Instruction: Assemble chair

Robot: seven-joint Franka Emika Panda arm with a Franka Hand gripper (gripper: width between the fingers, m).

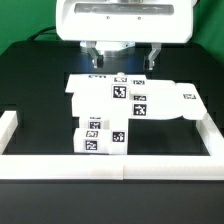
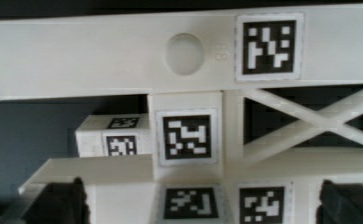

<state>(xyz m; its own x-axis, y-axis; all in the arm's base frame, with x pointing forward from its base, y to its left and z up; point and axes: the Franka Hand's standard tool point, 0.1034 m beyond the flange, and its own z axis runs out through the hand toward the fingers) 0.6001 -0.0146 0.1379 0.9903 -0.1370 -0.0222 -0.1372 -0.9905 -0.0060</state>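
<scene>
Gripper spread wide, nothing between the fingers. It hangs just behind the chair cluster, at the far edge of it, tips close above the rearmost white piece. Can't tell from exterior view if tips touch it; looks like apart.

Chair parts all matte white w/ black-and-white tags, bunched mid-table on dark surface. Flat panel is the landmark. Chunky blocks stacked just in front of panel, toward border wall, touching or nearly so. More tagged pieces sit along panel's near edge.

Wrist view: broad white bar w/ an oval hole and a tag beside it; below it a cross-braced piece, plus further tagged blocks. Dark finger showing at frame edge, blurred.

Risks, as judged:
- Parts packed tight. Descending w/ fingers this wide could clip a neighbour piece next to the panel and shove the cluster.
- White on white, edges hard to separate; a grasp could land across two pieces at once.
- Stacked blocks in front of panel look tippable; a nudge through the panel may topple them toward the border wall.
- Off-centre pinch on a bar → it rotates in the grip, peg/hole alignment lost.
</scene>
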